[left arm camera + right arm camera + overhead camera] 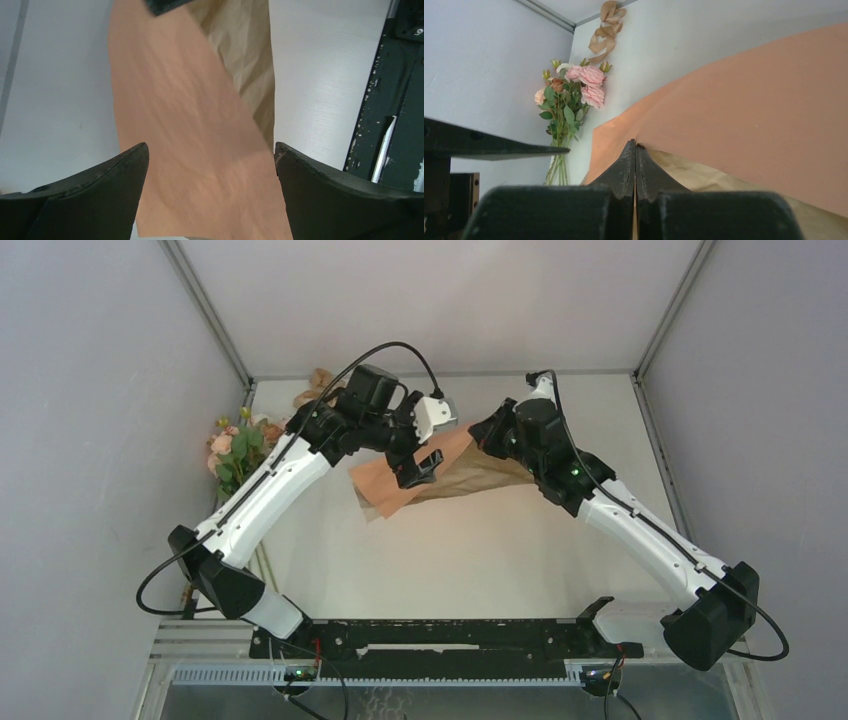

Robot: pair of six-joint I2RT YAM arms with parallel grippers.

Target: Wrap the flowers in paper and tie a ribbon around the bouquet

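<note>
The paper [400, 488] is held up over mid-table, its orange face up and folded over a paler brown side [485, 475]. My left gripper [425, 466] hovers over the orange fold; in its wrist view the gripper [210, 150] is open, with the paper [185, 125] below and touching neither of its fingers [100, 190]. My right gripper [488, 436] is at the sheet's right end. In its wrist view the gripper [635, 146] is shut on the paper's [754, 110] edge, which arches up. The flowers [234, 448] [574, 90] lie by the left wall. The ribbon [316, 386] [606, 30] curls in the far left corner.
Grey enclosure walls close in the table on the left, back and right. A black mounting rail [440, 640] runs along the near edge and shows in the left wrist view as the rail [395, 100]. The left arm's cable [400, 348] loops above the paper.
</note>
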